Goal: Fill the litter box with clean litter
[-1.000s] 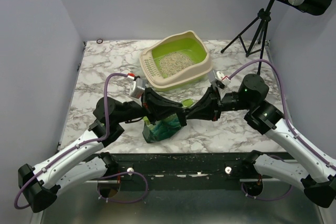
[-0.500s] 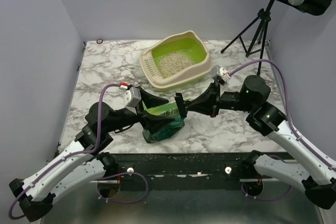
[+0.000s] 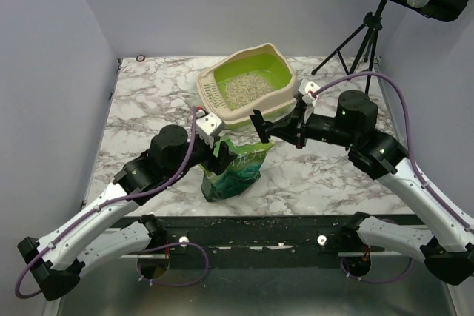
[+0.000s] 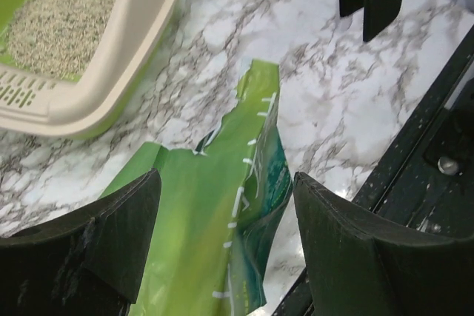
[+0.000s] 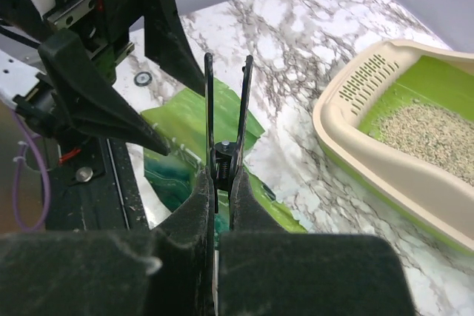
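A small patch of litter [image 3: 246, 89] is seen in the litter box [image 3: 229, 116], set at the table's [image 3: 148, 101] far middle. The bag [image 3: 233, 172] stands nearer, under the wide-spread left gripper [image 3: 224, 157]. The right gripper [image 3: 259, 125] is closed on a black clip. Most filling is judged undone.

No legible text anywhere; print on green bag [image 3: 233, 174] too blurred to read.

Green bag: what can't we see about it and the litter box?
- Top view: the inside of the green bag is hidden by its folded top and the left gripper.
- Left wrist view: the litter box is cut off by the picture's edge.
- All views: the bag's print is too small to read.
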Controlling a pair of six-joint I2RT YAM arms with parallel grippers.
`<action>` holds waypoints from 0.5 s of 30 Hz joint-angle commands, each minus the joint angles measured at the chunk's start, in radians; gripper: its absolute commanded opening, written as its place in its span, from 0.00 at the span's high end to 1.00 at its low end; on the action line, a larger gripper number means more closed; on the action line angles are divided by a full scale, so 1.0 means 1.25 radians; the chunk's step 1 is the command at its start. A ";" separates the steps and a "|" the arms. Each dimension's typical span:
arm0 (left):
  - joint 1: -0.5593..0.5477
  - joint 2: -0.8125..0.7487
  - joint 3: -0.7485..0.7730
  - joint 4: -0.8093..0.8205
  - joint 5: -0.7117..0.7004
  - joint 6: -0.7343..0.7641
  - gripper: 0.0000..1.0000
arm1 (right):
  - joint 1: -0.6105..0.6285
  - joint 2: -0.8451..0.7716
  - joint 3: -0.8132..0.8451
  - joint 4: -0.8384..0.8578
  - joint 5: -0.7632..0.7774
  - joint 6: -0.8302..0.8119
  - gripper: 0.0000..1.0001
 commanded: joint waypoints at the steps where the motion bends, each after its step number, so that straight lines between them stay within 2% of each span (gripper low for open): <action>1: -0.002 0.004 -0.012 -0.066 -0.020 0.051 0.21 | 0.006 0.033 0.053 -0.097 0.054 -0.075 1.00; 4: -0.002 0.021 -0.019 -0.081 0.008 0.052 0.24 | 0.006 0.063 0.087 -0.154 0.087 -0.104 1.00; 10: -0.001 0.036 -0.040 -0.086 0.027 0.061 0.27 | 0.006 0.116 0.152 -0.237 0.060 -0.157 1.00; 15: -0.002 0.043 -0.053 -0.098 0.037 0.070 0.28 | 0.006 0.149 0.177 -0.261 0.061 -0.173 1.00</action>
